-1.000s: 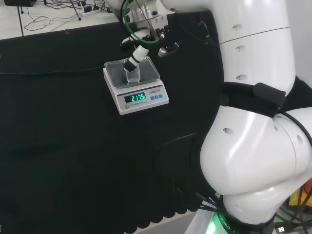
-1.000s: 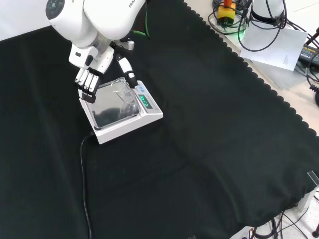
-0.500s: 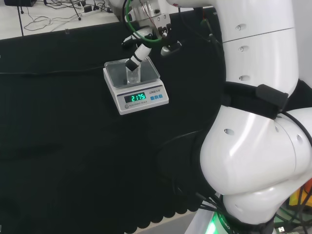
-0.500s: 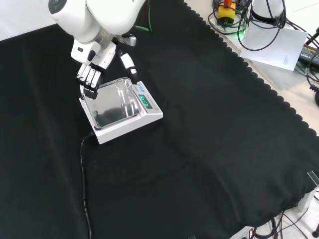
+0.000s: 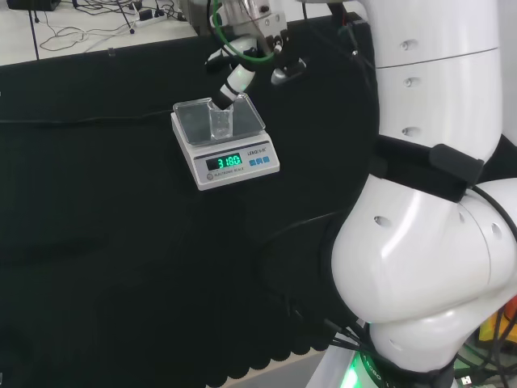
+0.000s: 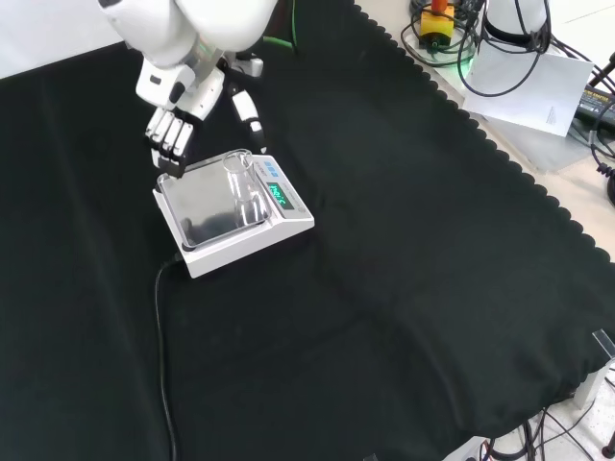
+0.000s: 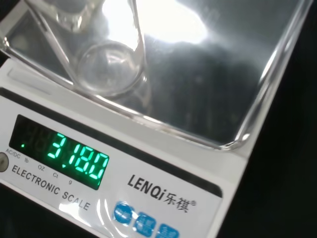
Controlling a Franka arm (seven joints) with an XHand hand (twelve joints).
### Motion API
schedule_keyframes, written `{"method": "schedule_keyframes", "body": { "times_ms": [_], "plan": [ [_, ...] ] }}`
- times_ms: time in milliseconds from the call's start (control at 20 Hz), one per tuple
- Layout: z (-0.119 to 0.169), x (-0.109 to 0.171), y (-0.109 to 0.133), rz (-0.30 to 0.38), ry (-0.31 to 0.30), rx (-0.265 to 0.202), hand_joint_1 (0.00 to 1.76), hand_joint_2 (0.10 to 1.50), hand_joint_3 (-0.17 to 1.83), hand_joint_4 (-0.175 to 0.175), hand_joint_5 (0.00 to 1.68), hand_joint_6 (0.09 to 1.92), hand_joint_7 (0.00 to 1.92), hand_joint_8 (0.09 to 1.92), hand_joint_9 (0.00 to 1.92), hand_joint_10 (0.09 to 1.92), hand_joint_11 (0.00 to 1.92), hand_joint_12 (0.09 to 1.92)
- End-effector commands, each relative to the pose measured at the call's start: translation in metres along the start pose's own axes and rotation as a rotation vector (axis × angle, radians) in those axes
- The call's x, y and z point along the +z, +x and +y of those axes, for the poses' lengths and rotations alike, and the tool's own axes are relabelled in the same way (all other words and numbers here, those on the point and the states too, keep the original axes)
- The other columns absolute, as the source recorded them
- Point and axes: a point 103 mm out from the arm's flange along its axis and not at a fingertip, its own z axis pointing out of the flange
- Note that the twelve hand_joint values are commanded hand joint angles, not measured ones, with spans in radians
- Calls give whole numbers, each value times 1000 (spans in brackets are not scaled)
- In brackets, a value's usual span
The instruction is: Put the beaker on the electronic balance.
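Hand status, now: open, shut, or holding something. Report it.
Hand: open, holding nothing. Its fingers are raised above the balance, apart from the beaker, which stands upright on the pan.

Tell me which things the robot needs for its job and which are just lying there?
Needed for the job:
beaker, standing on the balance's pan
electronic balance
hand, open, above the balance's far edge

Just lying about:
black cloth
balance's cable
sheet of paper beyond the cloth's edge
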Motion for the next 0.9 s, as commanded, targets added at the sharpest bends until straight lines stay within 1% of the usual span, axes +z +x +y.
{"method": "schedule_keyframes", "body": {
  "times_ms": [50, 200, 300, 400, 550, 700, 900],
  "plan": [
    [-60, -49, -6, -78, 2, 41, 438, 653, 21, -19, 332, 140, 6, 582, 0, 809, 0, 1373],
    [-100, -61, -1, -127, -14, 56, 446, 675, 28, -19, 337, 130, 30, 606, 31, 863, 0, 1381],
    [-128, -63, 4, -144, -23, 59, 452, 695, 36, -20, 348, 132, 44, 616, 55, 879, 0, 1388],
    [-148, -61, 8, -148, -21, 61, 451, 721, 47, -21, 361, 135, 63, 627, 77, 888, 0, 1396],
    [-172, -52, 14, -143, -17, 62, 448, 742, 56, -22, 372, 137, 87, 639, 103, 894, 0, 1404],
    [-195, -43, 21, -148, -37, 63, 451, 757, 62, -24, 382, 139, 101, 646, 120, 896, 0, 1409],
    [-214, -32, 31, -161, -31, 60, 453, 774, 69, -28, 399, 145, 132, 661, 151, 899, 0, 1412]
  ]
}}
